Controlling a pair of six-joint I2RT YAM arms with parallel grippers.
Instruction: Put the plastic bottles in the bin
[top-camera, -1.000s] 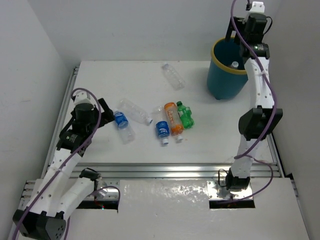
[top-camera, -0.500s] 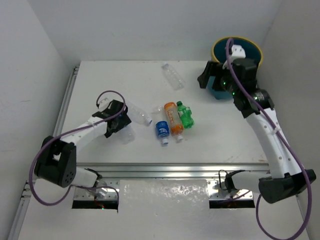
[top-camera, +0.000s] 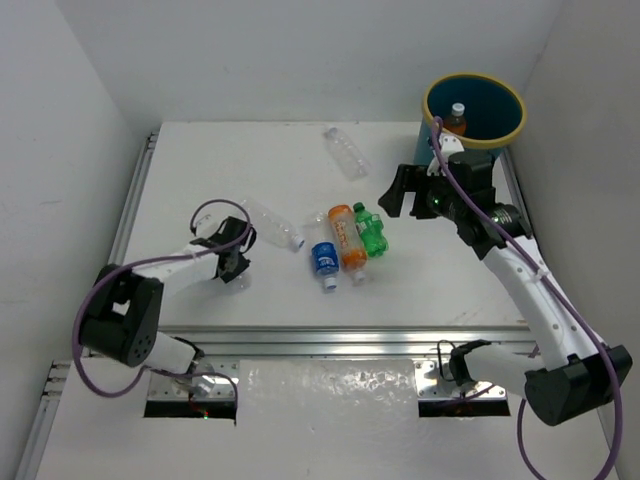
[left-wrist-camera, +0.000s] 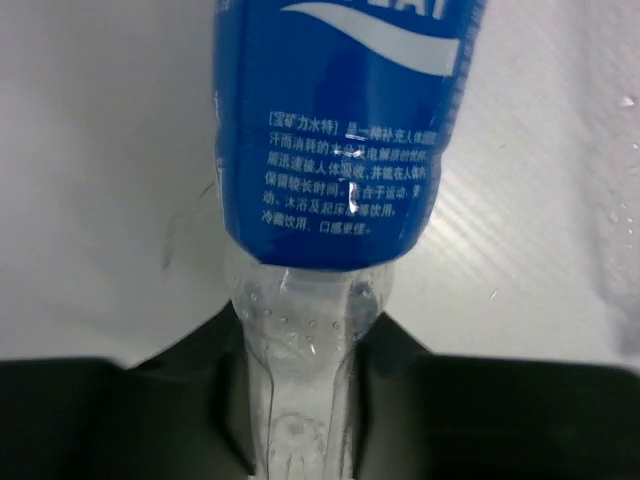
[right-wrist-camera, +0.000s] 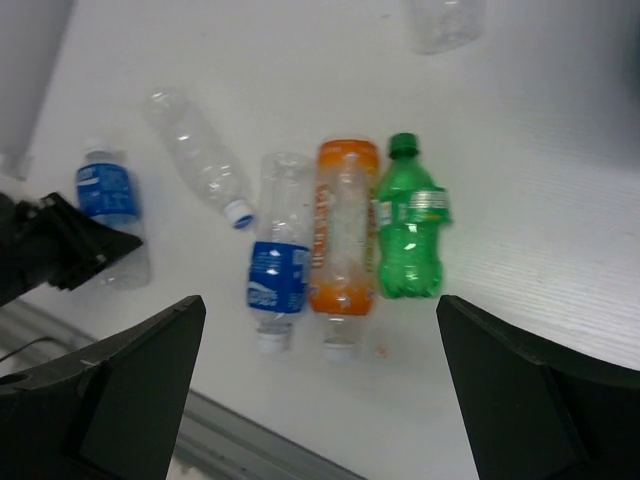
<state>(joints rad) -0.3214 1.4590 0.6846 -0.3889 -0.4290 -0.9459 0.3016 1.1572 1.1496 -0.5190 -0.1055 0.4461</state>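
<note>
My left gripper (left-wrist-camera: 300, 405) is shut on the clear end of a blue-labelled plastic bottle (left-wrist-camera: 340, 130) that lies on the table; the top view shows that gripper (top-camera: 236, 264) at the left. A second blue-labelled bottle (top-camera: 324, 260), an orange one (top-camera: 347, 238) and a green one (top-camera: 371, 230) lie side by side mid-table. A clear bottle (top-camera: 272, 223) lies beside them, another (top-camera: 347, 152) further back. My right gripper (top-camera: 400, 190) hangs open above and right of the group, with nothing between its fingers (right-wrist-camera: 120, 400). The teal bin (top-camera: 490, 105) stands at the back right with an orange bottle (top-camera: 456, 118) inside.
A metal rail (top-camera: 330, 338) runs along the table's near edge, and another rail (top-camera: 130, 215) along the left side. White walls close in on the left, the back and the right, with the bin close to the right wall.
My left gripper reached the blue-labelled bottle and closed on its end. My right arm swung from above the bin down and left towards the middle bottles, and an orange bottle now shows inside the bin.
</note>
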